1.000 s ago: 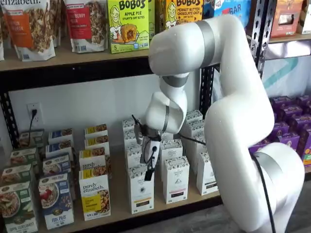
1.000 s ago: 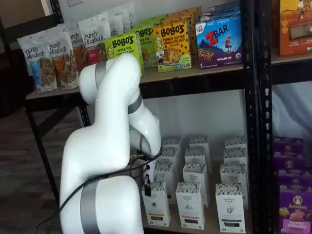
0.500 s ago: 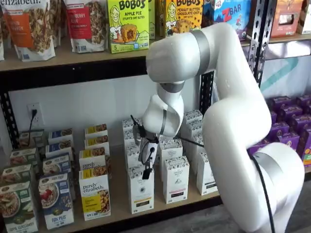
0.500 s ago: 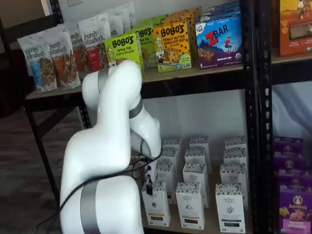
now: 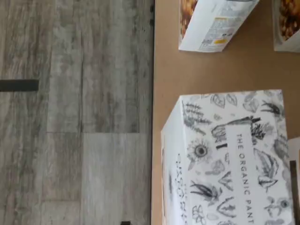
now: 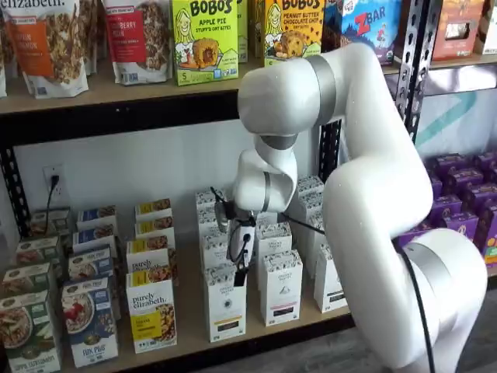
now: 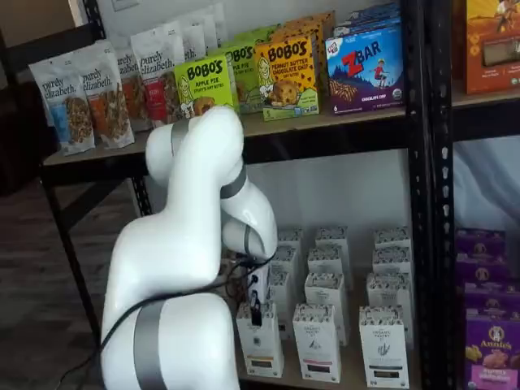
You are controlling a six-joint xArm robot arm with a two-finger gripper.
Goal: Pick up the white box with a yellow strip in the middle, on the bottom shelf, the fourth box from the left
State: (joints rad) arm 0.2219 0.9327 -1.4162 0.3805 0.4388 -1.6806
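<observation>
Gripper (image 6: 240, 273) just above the white box (image 6: 226, 305) at the bottom shelf (image 6: 190, 326) front, seemingly not touching, fingers' spread indiscernible side-on.

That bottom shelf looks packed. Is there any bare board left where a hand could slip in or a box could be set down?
On the bottom shelf, bare wood shows between the purely elizabeth boxes and the white box; narrower gaps separate the white cartons. The front edge also has a thin free strip. The gripper crowds the space above the white box.
</observation>
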